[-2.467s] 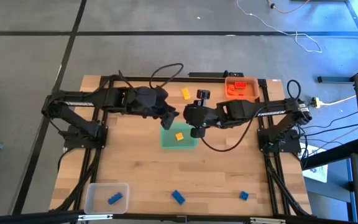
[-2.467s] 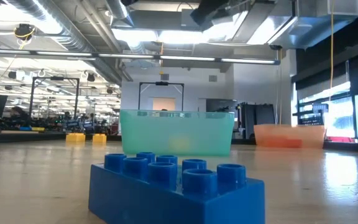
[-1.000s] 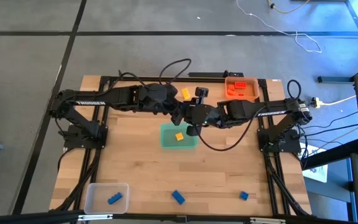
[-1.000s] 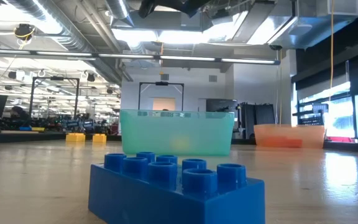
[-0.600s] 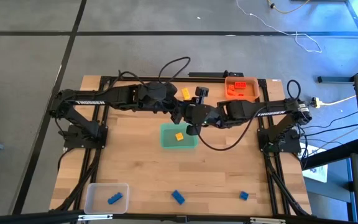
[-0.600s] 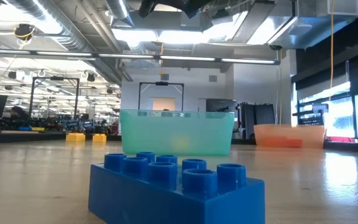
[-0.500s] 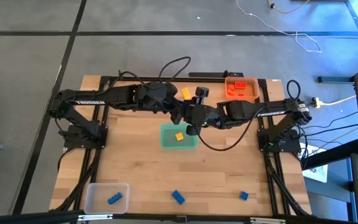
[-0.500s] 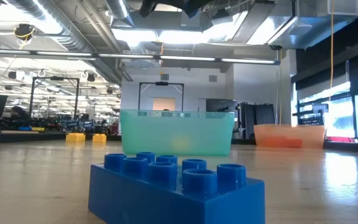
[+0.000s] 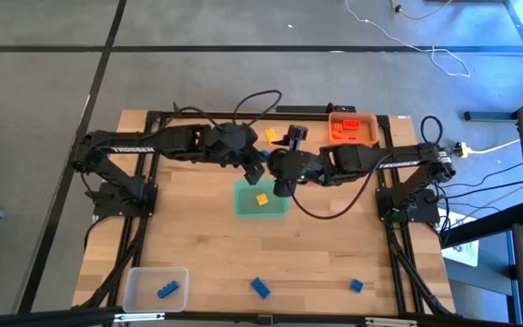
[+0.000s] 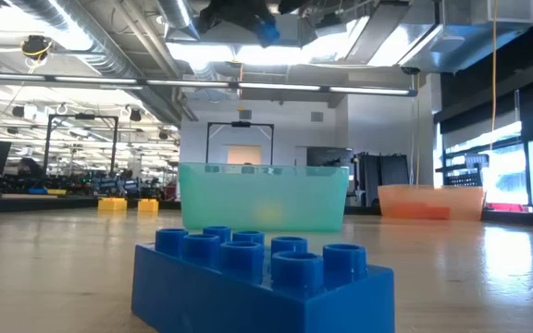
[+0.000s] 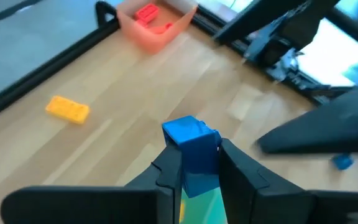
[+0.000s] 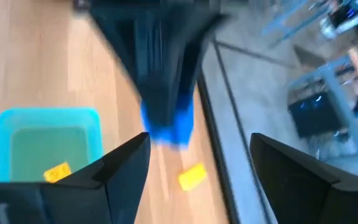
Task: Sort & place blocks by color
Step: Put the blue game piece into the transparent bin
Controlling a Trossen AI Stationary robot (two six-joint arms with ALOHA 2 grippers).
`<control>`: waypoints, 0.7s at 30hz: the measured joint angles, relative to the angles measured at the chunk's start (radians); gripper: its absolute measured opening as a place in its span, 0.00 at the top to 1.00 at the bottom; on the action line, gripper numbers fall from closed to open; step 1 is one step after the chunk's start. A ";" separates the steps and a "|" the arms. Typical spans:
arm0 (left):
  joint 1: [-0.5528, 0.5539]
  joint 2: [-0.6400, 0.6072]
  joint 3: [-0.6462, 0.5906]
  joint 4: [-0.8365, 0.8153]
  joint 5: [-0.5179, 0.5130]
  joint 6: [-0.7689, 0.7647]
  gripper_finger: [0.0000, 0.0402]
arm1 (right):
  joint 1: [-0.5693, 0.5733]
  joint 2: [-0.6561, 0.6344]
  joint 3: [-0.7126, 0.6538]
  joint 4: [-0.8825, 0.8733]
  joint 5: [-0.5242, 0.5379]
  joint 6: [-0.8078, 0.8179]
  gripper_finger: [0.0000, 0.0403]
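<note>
Now, in the high view, the two arms meet above the middle of the far half of the table point(image 9: 189, 236), just beyond the green tray point(image 9: 261, 199). The left gripper point(image 9: 258, 167) holds a blue block point(image 9: 260, 170) clamped between its fingers, and the right gripper point(image 9: 278, 169) is just beside it, with its fingers spread apart and holding nothing. One yellow block point(image 9: 261, 199) lies inside the green tray, and another yellow block point(image 9: 271, 137) lies on the table near the far edge. The orange tray point(image 9: 352, 127) at the far right corner contains orange-red blocks point(image 9: 346, 125). A clear tray point(image 9: 155, 289) at the near left corner holds one blue brick point(image 9: 167, 291), and two more blue bricks point(image 9: 261, 288) lie on the table near the front edge. In the low view, a large blue brick point(image 10: 259, 277) stands close to the camera, the green tray point(image 10: 263, 196) is behind it, and the held blue block point(image 10: 266, 31) shows at the top, well above the tray. In the left wrist view, the blue block point(image 11: 192, 149) sits upright between the two dark fingers point(image 11: 169, 174), above the tray. In the right wrist view, the open fingers point(image 12: 126, 165) frame the blue block point(image 12: 168, 124), which hangs from the other arm's gripper beside the green tray point(image 12: 45, 140).
</note>
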State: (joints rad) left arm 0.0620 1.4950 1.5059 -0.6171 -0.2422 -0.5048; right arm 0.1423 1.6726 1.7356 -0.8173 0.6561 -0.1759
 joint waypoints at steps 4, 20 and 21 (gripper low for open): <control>0.009 -0.048 0.000 -0.116 -0.002 0.045 0.84 | 0.000 0.000 0.087 -0.196 -0.016 0.115 0.31; -0.321 -0.238 0.002 -0.811 0.318 -0.128 0.84 | -0.006 0.000 0.289 -0.573 -0.266 0.276 0.31; -0.369 -0.237 -0.001 -0.835 0.349 -0.166 0.84 | -0.008 0.000 0.289 -0.573 -0.266 0.276 0.31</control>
State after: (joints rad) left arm -0.3074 1.2578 1.5047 -1.4518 0.1064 -0.6713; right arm 0.1338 1.6726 2.0242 -1.3907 0.3901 0.1003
